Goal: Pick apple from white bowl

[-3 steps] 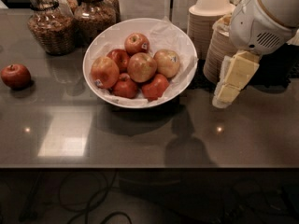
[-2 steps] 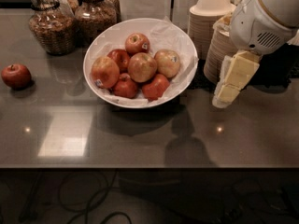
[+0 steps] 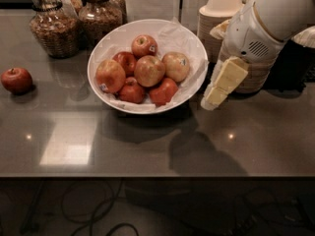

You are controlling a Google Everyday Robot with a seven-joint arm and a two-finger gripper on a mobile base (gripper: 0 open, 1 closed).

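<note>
The white bowl (image 3: 194, 43), lined with crinkled white paper, sits at the middle back of the dark counter and holds several apples. The apple (image 3: 149, 70), large, yellow-orange with red blush and no sticker showing, lies in the middle of the pile. Blushed apples with small stickers lie around it, with smaller dark red ones at the front. My gripper (image 3: 211, 100), cream-coloured on a white arm, hangs just right of the bowl's rim at about rim height, pointing down and left. It holds nothing that I can see.
A lone red apple (image 3: 16, 79) lies on the counter at far left. Two glass jars (image 3: 51, 26) of snacks stand behind the bowl at left. Stacks of beige disposable bowls (image 3: 221, 11) stand behind my arm at right. The counter's front edge runs below.
My gripper has moved left, closer to the right rim of the white bowl. The apples and the bowl have not moved.
</note>
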